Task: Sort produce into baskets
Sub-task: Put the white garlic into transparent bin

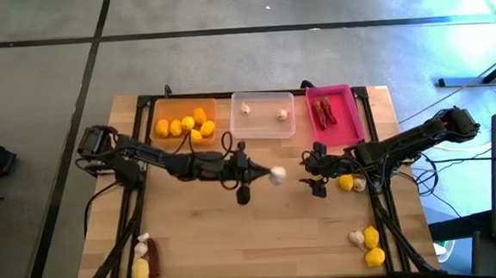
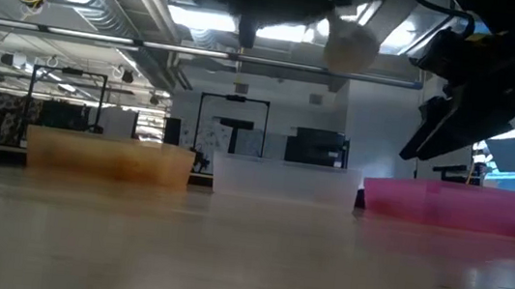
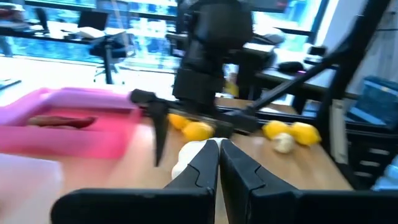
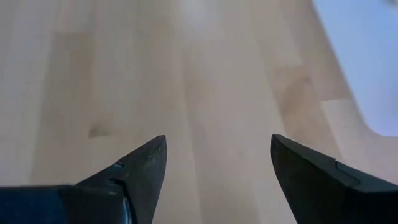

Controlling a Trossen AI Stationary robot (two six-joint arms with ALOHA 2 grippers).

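Observation:
My left gripper [image 1: 266,173] reaches over the table's middle, shut on a whitish garlic bulb [image 1: 277,175] that hangs high above the wood in the low view [image 2: 351,46]. My right gripper [image 1: 315,176] stands open just right of it, over bare wood [image 4: 217,155]. Along the far edge stand the orange basket [image 1: 170,105] with several lemons, the clear basket [image 1: 265,128] with two garlic bulbs, and the pink basket [image 1: 344,133] with dark red chilies [image 1: 324,110]. My left gripper holds the garlic bulb at the very ends of its shut fingers [image 3: 208,163]. The fingertips hide which part of the bulb they pinch. The fingers lie about level and point toward the table's right edge. The bulb [image 3: 186,157] is lifted clear of the table.
A lemon [image 1: 345,182] and a garlic bulb [image 1: 359,184] lie right of my right gripper. More loose produce sits at the near left corner [image 1: 141,259] and the near right corner [image 1: 368,244]. Bare wood lies between them along the near edge.

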